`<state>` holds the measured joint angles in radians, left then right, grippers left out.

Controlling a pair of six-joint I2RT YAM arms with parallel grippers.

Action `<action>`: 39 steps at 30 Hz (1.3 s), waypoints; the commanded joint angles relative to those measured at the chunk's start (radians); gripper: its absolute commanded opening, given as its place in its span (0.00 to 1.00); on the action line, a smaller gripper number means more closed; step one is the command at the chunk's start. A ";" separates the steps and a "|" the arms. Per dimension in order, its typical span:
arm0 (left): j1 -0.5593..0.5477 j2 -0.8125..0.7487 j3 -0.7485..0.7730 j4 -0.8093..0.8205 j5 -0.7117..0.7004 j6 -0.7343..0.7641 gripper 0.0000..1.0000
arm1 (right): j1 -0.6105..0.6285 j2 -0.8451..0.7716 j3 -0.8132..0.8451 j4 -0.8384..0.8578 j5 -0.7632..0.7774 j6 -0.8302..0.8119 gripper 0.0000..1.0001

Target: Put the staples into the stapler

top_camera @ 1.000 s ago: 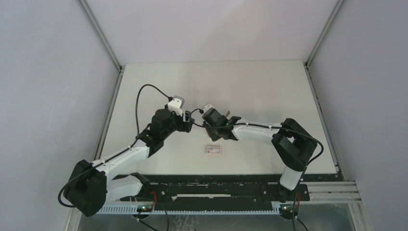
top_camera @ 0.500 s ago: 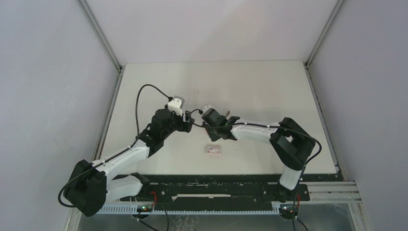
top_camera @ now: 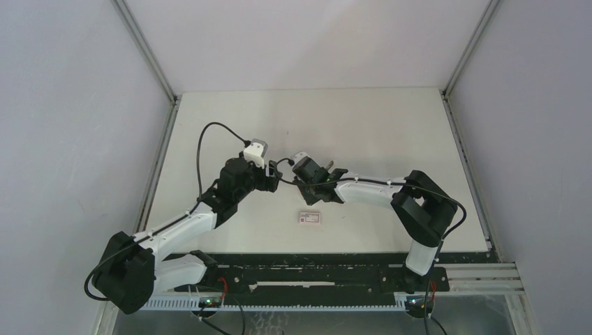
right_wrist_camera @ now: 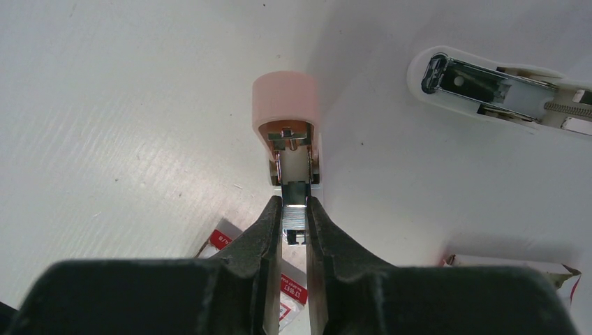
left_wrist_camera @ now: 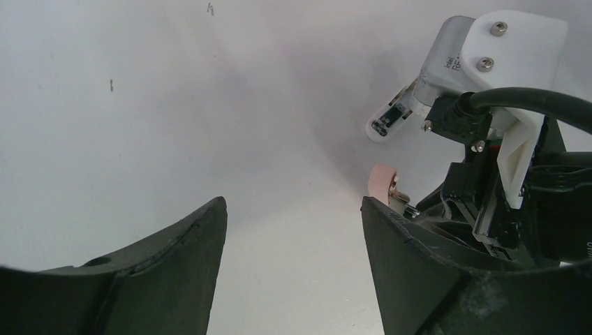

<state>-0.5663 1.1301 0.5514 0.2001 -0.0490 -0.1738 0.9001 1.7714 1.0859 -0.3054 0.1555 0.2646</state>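
In the right wrist view my right gripper (right_wrist_camera: 296, 209) is shut on the staples (right_wrist_camera: 296, 216), a short grey metallic strip pinched between the fingertips. The strip's front end meets the open metal channel of the pink stapler (right_wrist_camera: 286, 118), which lies straight ahead on the table. A white-shelled part with bare metal and a spring inside (right_wrist_camera: 489, 87) lies to the upper right. My left gripper (left_wrist_camera: 293, 209) is open and empty, and its right finger is beside the stapler's pink tip (left_wrist_camera: 382, 183). In the top view the two grippers (top_camera: 276, 176) (top_camera: 311, 183) meet at mid-table and hide the stapler.
A small white box with a red label (top_camera: 309, 218) lies on the table just in front of the right gripper; it also shows under the fingers (right_wrist_camera: 227, 241). Another white and red box piece (right_wrist_camera: 509, 269) lies at the right. Grey walls enclose the table.
The right arm has eased slightly to the left; the left arm has not moved.
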 commanded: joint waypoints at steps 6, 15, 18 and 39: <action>0.003 -0.013 -0.012 0.032 -0.002 -0.007 0.75 | 0.005 -0.037 0.053 0.005 0.013 -0.033 0.13; 0.003 -0.015 -0.013 0.031 -0.003 -0.008 0.75 | 0.005 -0.020 0.052 -0.002 0.019 -0.039 0.13; 0.003 -0.016 -0.013 0.030 -0.002 -0.007 0.75 | 0.005 -0.016 0.052 -0.004 0.024 -0.043 0.13; 0.003 -0.014 -0.011 0.030 -0.003 -0.007 0.75 | 0.005 0.009 0.052 -0.003 0.010 -0.040 0.12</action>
<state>-0.5663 1.1301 0.5514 0.2001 -0.0490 -0.1738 0.9001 1.7760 1.1007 -0.3149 0.1661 0.2371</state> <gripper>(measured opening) 0.750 0.133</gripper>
